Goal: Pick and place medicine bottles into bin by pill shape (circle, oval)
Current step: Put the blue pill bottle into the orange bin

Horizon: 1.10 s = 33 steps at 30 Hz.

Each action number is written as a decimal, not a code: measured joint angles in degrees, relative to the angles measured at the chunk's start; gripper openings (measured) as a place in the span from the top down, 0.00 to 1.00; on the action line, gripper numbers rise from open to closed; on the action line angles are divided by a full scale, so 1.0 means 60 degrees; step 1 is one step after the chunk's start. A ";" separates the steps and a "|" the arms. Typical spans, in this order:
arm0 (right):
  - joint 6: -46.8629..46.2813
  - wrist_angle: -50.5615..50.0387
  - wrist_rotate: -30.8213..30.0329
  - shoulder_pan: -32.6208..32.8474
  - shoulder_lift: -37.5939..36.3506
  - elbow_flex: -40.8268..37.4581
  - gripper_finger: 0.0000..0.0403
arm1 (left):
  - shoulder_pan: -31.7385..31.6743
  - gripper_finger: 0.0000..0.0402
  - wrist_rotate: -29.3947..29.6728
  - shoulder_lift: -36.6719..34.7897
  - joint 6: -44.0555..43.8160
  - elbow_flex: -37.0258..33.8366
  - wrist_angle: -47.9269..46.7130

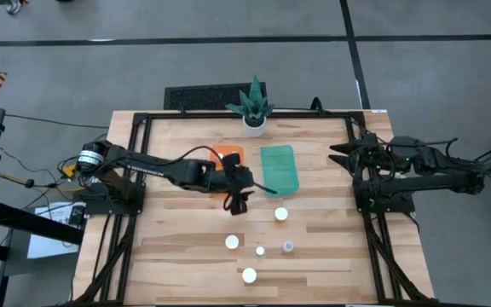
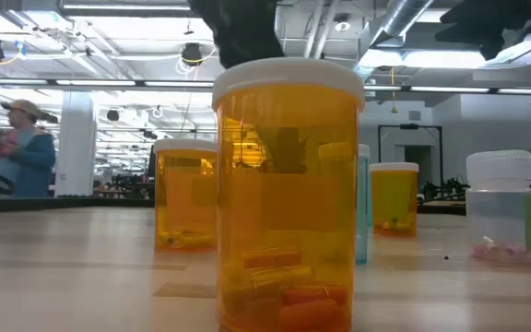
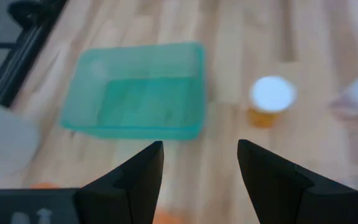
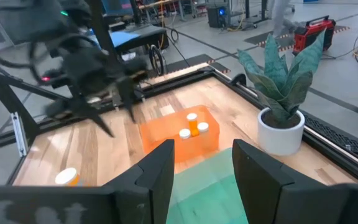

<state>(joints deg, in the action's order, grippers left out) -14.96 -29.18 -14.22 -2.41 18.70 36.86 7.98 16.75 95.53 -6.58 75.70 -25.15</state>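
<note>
Five white-capped medicine bottles stand on the wood near the front: one [image 1: 281,214] by the green bin, the rest [image 1: 232,242] [image 1: 250,275] nearer the front edge. The orange bin [image 4: 185,140] holds three more bottles [image 4: 194,127] upright. The green bin [image 1: 280,168] lies to its right. My left gripper [image 1: 239,200] hangs open just in front of the orange bin, above the table, with nothing between its fingers [image 3: 143,171]; it looks at the green bin [image 3: 135,93] and a few bottles. My right gripper [image 4: 201,168] waits open at the table's right side.
A white pot with a green plant [image 1: 254,115] stands at the far edge behind the bins. A black frame [image 1: 135,153] rims the table. In the low view a person [image 2: 26,152] stands in the room beyond. Bare wood lies between the bins and the front bottles.
</note>
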 joint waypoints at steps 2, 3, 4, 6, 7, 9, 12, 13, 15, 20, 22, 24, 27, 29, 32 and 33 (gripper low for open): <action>0.0000 -0.0156 0.0000 0.0000 0.0000 0.0000 0.57 | 0.0350 0.50 -0.0011 0.0000 -0.0237 0.0000 0.0201; -0.0004 -0.0235 0.0000 -0.0001 0.0000 -0.0002 0.57 | 0.0535 0.50 -0.0010 0.0000 -0.0358 0.0000 0.0330; -0.0005 -0.0318 0.0000 0.0000 -0.0001 -0.0003 0.57 | 0.0716 0.50 0.0000 0.0000 -0.0459 0.0000 0.0471; -0.0070 -0.0486 0.0000 -0.0001 -0.0004 0.0000 0.57 | 0.1069 0.50 0.0025 0.0010 -0.0605 0.0000 0.0718; -0.0219 -0.0543 0.0000 -0.0001 -0.0002 0.0000 0.57 | 0.1248 0.50 0.0029 0.0018 -0.0650 0.0000 0.0866; -0.0479 -0.0666 0.0000 -0.0001 -0.0001 -0.0003 0.57 | 0.1576 0.50 0.0043 0.0022 -0.0719 0.0000 0.1162; -0.0665 -0.0797 0.0030 0.0001 0.0000 0.0000 0.57 | 0.2010 0.50 0.0204 0.0024 -0.0895 0.0000 0.1543; -0.0772 -0.0836 0.0047 0.0001 -0.0004 -0.0001 0.57 | 0.2146 0.50 0.0319 0.0026 -0.0987 0.0000 0.1715; -0.0918 -0.0891 0.0081 0.0001 -0.0001 0.0000 0.57 | 0.2374 0.50 0.0557 0.0026 -0.1036 0.0000 0.2073; -0.1035 -0.0940 0.0126 0.0002 -0.0001 0.0000 0.57 | 0.2714 0.50 0.1017 0.0217 -0.1084 -0.0001 0.2787; -0.1033 -0.0955 0.0135 0.0002 -0.0004 0.0000 0.57 | 0.2800 0.50 0.1107 0.0424 -0.1174 -0.0006 0.3195; -0.1031 -0.1007 0.0136 0.0010 0.0000 -0.0002 0.57 | 0.2845 0.50 0.1152 0.0699 -0.1264 0.0028 0.3752; -0.1027 -0.1174 0.0149 0.0021 -0.0004 0.0000 0.57 | 0.2917 0.50 0.1266 0.1186 -0.1653 -0.0001 0.4210; -0.1012 -0.1330 0.0181 0.0024 -0.0002 -0.0004 0.57 | 0.2940 0.50 0.1453 0.1376 -0.2136 -0.0006 0.4149; -0.0862 -0.1546 0.0407 0.0021 0.0000 -0.0004 0.57 | 0.2964 0.50 0.1517 0.1711 -0.2520 0.0010 0.4448; -0.0807 -0.1587 0.0410 0.0021 -0.0002 -0.0004 0.57 | 0.2968 0.50 0.1485 0.1836 -0.2518 -0.0007 0.4484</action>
<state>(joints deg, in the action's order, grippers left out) -19.80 -38.71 -11.76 -2.28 18.69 36.84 25.79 25.66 106.54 -21.69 75.66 1.75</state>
